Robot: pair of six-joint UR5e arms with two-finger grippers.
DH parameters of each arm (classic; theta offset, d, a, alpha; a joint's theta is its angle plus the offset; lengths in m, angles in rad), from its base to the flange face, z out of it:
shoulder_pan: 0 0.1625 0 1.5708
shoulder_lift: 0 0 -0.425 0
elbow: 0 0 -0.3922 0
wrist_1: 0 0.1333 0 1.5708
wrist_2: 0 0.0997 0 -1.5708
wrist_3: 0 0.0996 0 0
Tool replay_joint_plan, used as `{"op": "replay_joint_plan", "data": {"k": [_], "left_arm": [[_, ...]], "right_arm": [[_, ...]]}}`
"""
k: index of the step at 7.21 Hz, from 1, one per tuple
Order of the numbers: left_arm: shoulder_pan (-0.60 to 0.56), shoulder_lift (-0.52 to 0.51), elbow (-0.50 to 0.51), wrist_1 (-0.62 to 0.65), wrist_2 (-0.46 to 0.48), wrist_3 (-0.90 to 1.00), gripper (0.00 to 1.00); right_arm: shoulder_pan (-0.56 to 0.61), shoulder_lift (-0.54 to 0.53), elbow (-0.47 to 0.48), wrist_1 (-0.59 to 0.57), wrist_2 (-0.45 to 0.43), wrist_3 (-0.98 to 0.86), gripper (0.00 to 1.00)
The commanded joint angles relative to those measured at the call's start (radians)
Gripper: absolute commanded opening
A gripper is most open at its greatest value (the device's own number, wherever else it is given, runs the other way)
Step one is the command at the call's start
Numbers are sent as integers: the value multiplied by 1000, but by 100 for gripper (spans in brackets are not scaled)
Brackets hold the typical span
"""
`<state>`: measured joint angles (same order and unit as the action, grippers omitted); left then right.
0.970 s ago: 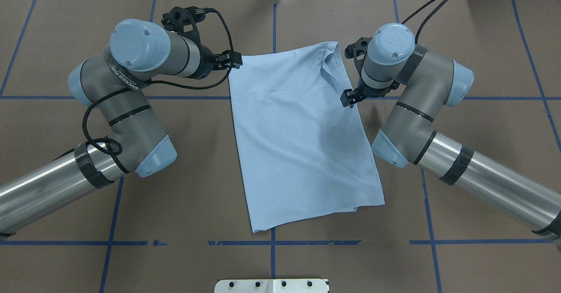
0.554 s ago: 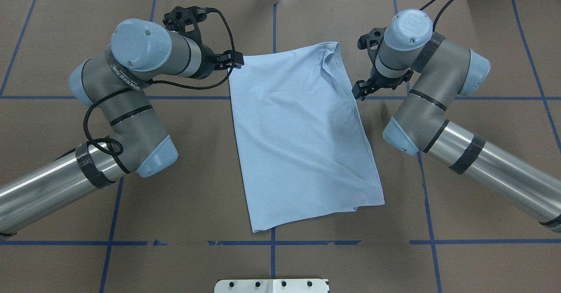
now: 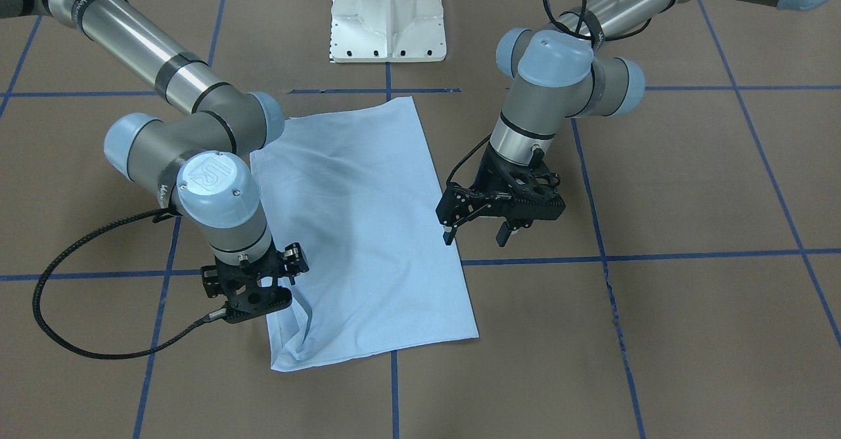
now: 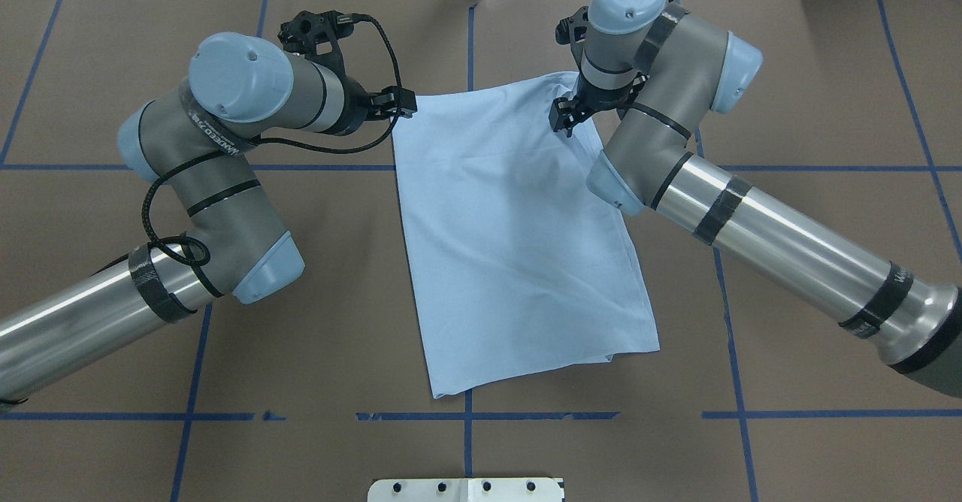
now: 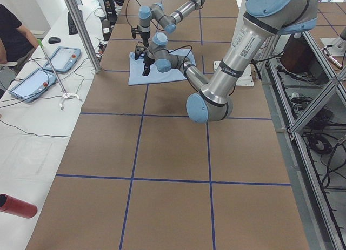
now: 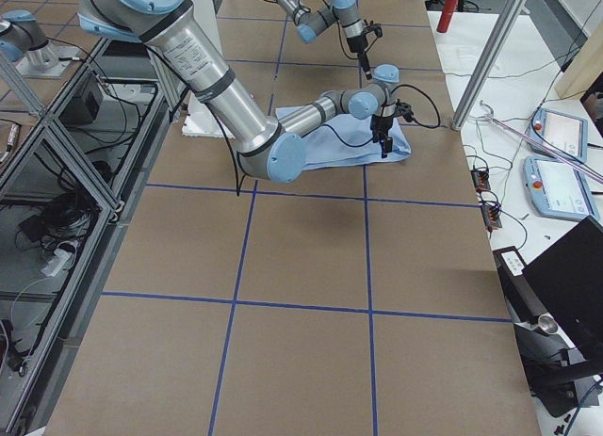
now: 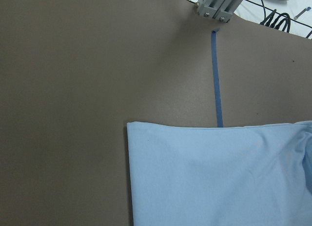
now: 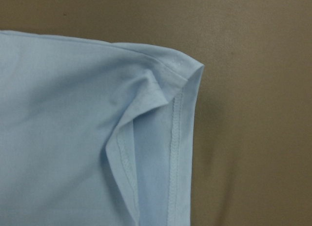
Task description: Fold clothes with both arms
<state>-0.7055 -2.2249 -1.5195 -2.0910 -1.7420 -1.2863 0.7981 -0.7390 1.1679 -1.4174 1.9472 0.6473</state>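
- Left claw [image 3: 475, 237]: jaws apart, just off the 11 o'clock corner of the T-shirt [image 4: 518, 246], overhead view.
- right claw [image 4: 565, 119]: over 1 o'clock corner; jaws apart.
- T-shirt folded to a long rectangle mid-table, sleeve hem [image 8: 173, 138] bunched at that corner.
- Risk: right claw may pinch only the loose top layer, dragging fold open; left may close on bare table [image 4: 316, 322].
- Around: white base [image 4: 466, 489] at 6 o'clock; right arm [image 4: 751, 225] overhangs T-shirt's 3 o'clock edge.

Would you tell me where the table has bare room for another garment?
Bare table lies between the T-shirt and the pedestal base, and widely at both table ends. Crowded at the shirt's far corners, by the left gripper and right gripper.
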Motion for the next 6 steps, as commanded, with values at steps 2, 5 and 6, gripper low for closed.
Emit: {"op": "replay_joint_plan", "data": {"k": [2,5,6], "left_arm": [[0,-1,-1,-3,-2,-1,100],[0,-2,-2,-1,-2,-1,100],[0,-2,-1,-3,-2,-1,100]], "right_arm": [[-19,58,-121,75,-28,2,100],[-23,56,-149,83,-39,-1,100],[-23,50,-152,83,-40,-4,100]]}}
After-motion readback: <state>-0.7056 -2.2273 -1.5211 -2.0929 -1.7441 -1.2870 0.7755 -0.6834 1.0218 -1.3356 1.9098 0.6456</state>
